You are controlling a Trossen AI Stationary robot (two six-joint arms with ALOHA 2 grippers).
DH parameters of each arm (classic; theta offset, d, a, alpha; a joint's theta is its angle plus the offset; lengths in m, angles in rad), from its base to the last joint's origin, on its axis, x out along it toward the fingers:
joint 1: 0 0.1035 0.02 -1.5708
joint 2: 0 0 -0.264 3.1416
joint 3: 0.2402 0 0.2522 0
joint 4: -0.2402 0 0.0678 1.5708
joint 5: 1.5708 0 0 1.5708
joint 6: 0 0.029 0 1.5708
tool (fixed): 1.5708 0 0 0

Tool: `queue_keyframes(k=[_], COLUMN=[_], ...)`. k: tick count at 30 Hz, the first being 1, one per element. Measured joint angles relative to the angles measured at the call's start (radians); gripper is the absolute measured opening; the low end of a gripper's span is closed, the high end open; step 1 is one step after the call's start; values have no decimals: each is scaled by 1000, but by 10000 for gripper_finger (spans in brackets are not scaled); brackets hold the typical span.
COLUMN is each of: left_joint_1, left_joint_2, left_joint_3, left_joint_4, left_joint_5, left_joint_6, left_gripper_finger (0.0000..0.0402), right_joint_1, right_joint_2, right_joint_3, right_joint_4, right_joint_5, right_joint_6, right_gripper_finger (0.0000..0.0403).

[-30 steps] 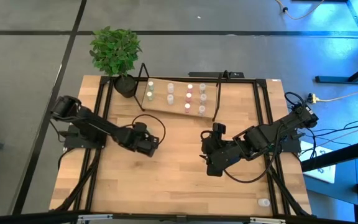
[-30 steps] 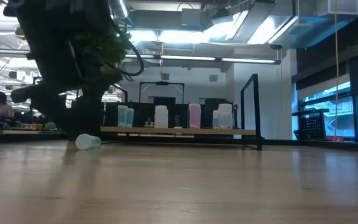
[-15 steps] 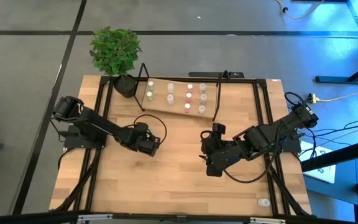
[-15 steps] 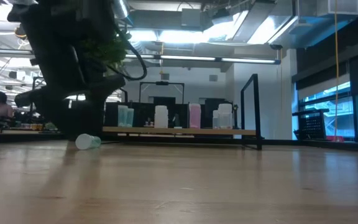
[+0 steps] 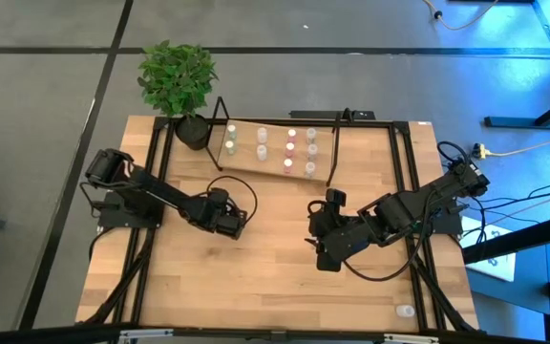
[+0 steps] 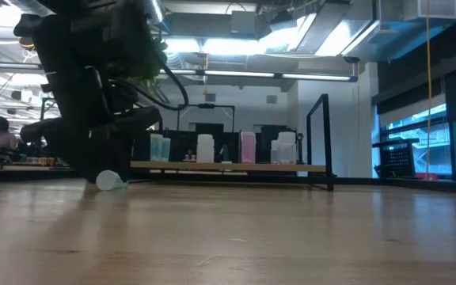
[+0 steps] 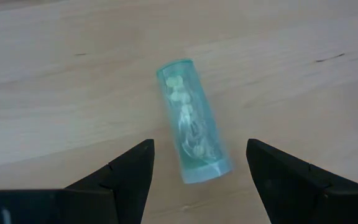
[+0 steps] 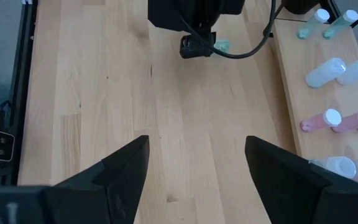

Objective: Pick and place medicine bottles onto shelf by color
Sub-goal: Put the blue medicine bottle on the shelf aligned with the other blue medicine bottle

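The left hand point(image 7: 194, 171) hangs low over the bench point(image 5: 275, 287) with its fingers spread wide, and between them lies a green-tinted bottle point(image 7: 193, 121) on its side, flat on the wood, touched by neither finger; it looks squared up for a grasp that has not yet begun; from the low view the same bottle point(image 6: 111, 180) shows just under the dark bulk of that arm. The right hand point(image 8: 194, 177) waits over the middle of the bench, fingers equally wide and holding nothing, pointed toward the left arm.

Beyond them stands the shelf point(image 5: 273, 172) at the far edge, beside a potted plant point(image 5: 178, 81); it already carries most of the bottles, upright and sorted in groups, greenish ones point(image 8: 309, 18) at one end, then white point(image 8: 328, 70), then pink point(image 8: 344, 119), then clear ones point(image 8: 337, 165) at the other end; so I'd judge the job well advanced.

What remains, as far as I can see: the green bottle under the left hand, which belongs with the greenish group, and one more pale bottle point(image 5: 405, 311) lying alone near the bench's front right corner, well apart from either hand.
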Motion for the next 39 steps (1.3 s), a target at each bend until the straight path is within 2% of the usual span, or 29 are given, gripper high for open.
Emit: queue_keyframes(k=[22, 31, 39], left_joint_1=[-3, -3, -19], left_joint_2=[49, 50, 51], left_joint_3=[2, 0, -1], left_joint_4=[9, 4, -13], left_joint_5=[-13, -18, -25], left_joint_6=[3, 24, 66], left_gripper_finger=[241, 190, 123], right_joint_1=[0, 0, 0], right_joint_2=[0, 0, 0], right_joint_3=[0, 0, 0], right_joint_4=[10, 10, 9], right_joint_5=[-1, 0, -1], right_joint_6=[-2, -1, 0], right_gripper_finger=[267, 267, 267])
